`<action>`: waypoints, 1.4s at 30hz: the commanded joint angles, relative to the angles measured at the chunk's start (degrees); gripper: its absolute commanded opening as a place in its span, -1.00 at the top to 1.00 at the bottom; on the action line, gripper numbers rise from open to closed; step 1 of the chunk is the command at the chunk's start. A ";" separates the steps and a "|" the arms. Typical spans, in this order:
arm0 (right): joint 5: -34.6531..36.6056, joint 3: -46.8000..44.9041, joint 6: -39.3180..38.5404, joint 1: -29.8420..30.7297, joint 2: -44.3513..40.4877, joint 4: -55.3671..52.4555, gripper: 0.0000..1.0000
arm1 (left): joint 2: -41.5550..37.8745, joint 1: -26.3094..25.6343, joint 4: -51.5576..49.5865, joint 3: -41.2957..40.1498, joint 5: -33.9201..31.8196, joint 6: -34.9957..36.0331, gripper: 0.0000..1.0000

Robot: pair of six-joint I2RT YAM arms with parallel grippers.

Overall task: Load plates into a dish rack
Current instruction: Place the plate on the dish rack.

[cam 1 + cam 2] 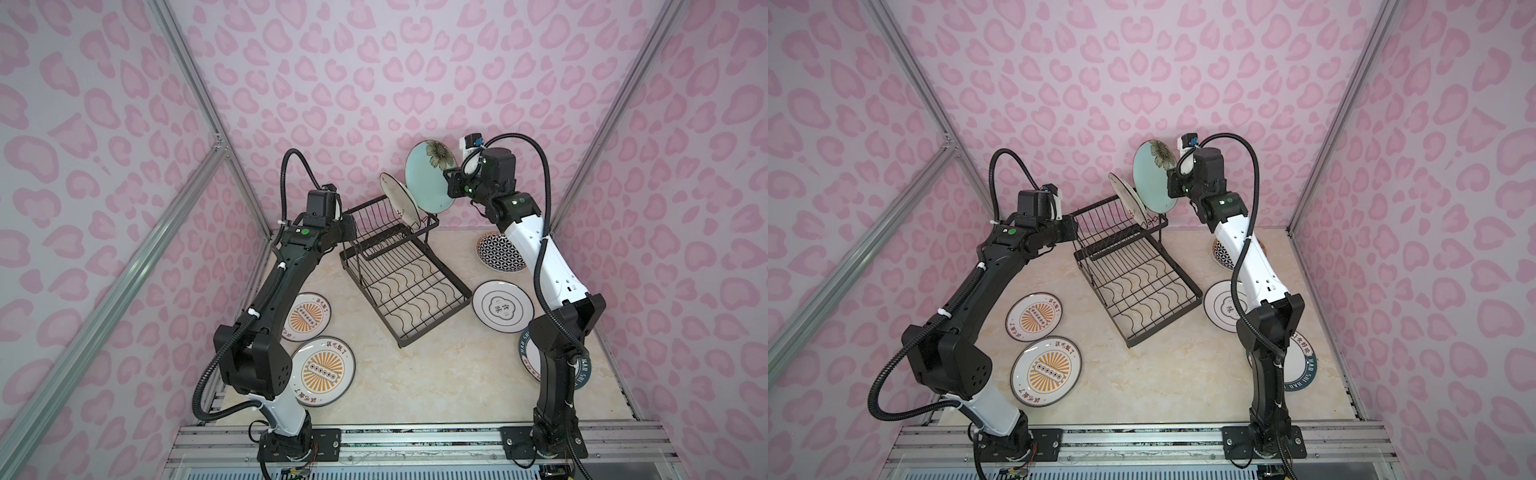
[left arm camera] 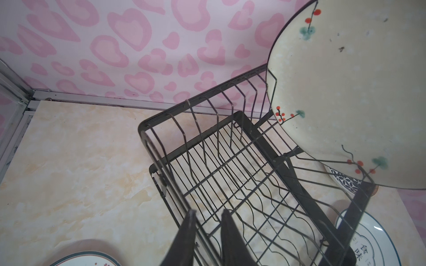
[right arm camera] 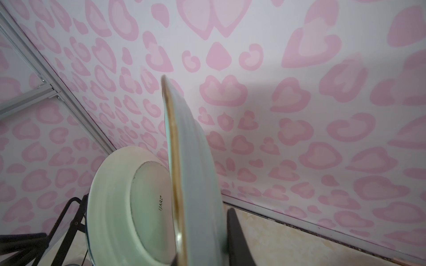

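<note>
The black wire dish rack [image 1: 436,319] [image 1: 1167,321] stands askew at mid-table. A cream sprigged plate [image 1: 398,203] [image 2: 334,92] stands on edge in its raised basket. My right gripper [image 1: 451,183] [image 3: 205,251] is shut on the rim of a pale teal flowered plate [image 1: 428,178] [image 3: 196,184]. It holds that plate upright in the air, close beside the cream one. My left gripper [image 1: 350,226] [image 2: 208,214] is at the rack's far left end. Its jaws stand slightly apart, and a rack rim wire runs through the gap.
Flat on the table lie two orange sunburst plates [image 1: 307,318] [image 1: 324,370] by the left arm. On the right lie a cloud-outline plate [image 1: 503,305], a geometric plate [image 1: 496,251] and a teal-lettered plate [image 1: 528,357], partly under the right arm. Pink walls stand close behind.
</note>
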 commanded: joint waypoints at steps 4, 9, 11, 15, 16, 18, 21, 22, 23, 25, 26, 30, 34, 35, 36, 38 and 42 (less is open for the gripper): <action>4.39 1.79 -4.98 2.08 1.51 3.27 1.00 | -0.75 -0.02 -0.12 0.61 0.08 -0.65 0.32; 6.48 2.89 -6.89 3.54 2.79 2.94 1.00 | -1.34 -0.07 -0.61 1.14 -0.05 -0.78 0.31; 7.06 2.88 -7.52 4.00 3.13 3.26 1.00 | -1.91 -0.06 -0.61 1.15 -0.25 -0.89 0.30; 8.69 3.91 -8.78 4.90 4.14 3.13 1.00 | -3.20 -0.02 -0.83 1.05 -0.40 -1.13 0.29; 8.93 4.31 -9.05 4.99 4.50 3.05 1.00 | -3.58 -0.09 -0.78 0.94 -0.37 -1.11 0.29; 9.35 5.10 -9.52 5.10 5.03 2.80 1.00 | -4.00 -0.02 -1.04 1.05 -0.61 -1.09 0.29; 10.50 5.32 -10.66 5.76 5.43 2.93 1.00 | -4.49 -0.06 -1.40 0.93 -0.47 -1.09 0.29; 10.87 5.34 -11.39 6.03 5.49 2.98 1.00 | -4.61 -0.04 -1.41 0.80 -0.28 -1.18 0.29; 11.31 5.35 -12.08 6.33 5.60 3.02 1.00 | -4.70 -0.02 -1.44 0.66 -0.19 -1.31 0.29; 12.26 5.34 -13.28 6.94 5.70 2.90 1.00 | -4.62 -0.06 -1.75 0.54 -0.15 -1.53 0.29; 12.82 5.33 -13.93 7.31 5.77 2.80 1.00 | -4.47 -0.02 -1.80 0.46 -0.22 -1.68 0.29; 14.98 5.14 -16.51 8.70 5.94 3.06 1.00 | -4.07 -0.02 -2.29 -0.08 -1.82 -2.15 0.29; 16.51 4.87 -17.85 9.57 6.10 3.28 1.00 | -3.65 -0.08 -2.50 -0.42 -1.59 -2.57 0.29; 16.51 4.66 -17.74 9.68 6.03 3.49 1.00 | -3.61 -0.02 -2.53 -0.52 -1.45 -2.58 0.29; 16.62 4.56 -17.74 9.77 6.14 3.68 1.00 | -3.60 -0.08 -2.47 -0.64 -1.39 -2.58 0.29; 17.29 4.61 -18.09 9.99 6.46 3.99 1.00 | -3.63 -0.02 -2.53 -0.83 -1.39 -2.65 0.29; 17.77 4.80 -17.84 10.35 7.09 4.30 1.00 | -3.83 -0.07 -2.27 -1.39 -0.60 -3.03 0.29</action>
